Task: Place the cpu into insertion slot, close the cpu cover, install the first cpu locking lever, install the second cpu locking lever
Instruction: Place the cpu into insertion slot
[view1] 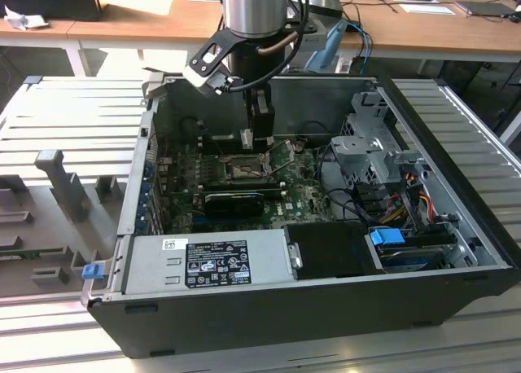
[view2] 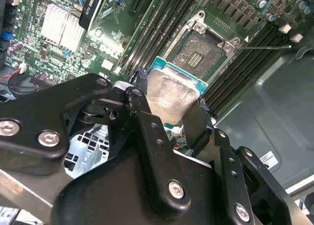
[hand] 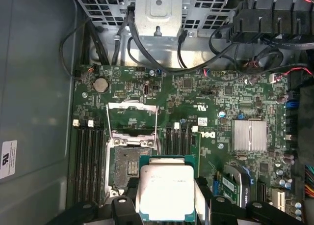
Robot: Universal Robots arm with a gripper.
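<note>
— Silver-grey metal face up: the cpu (hand: 167,191) is pinched in my claw (hand: 167,208), held off the green board (hand: 216,95).
— Where against the insertion slot (hand: 128,165)?
— Just beside it, not seated; I see the slot bare. The cpu cover (hand: 132,113) stands flipped open next to the slot, toward the drive cage (hand: 157,9), inside the dark computer case (view1: 326,312).
</note>
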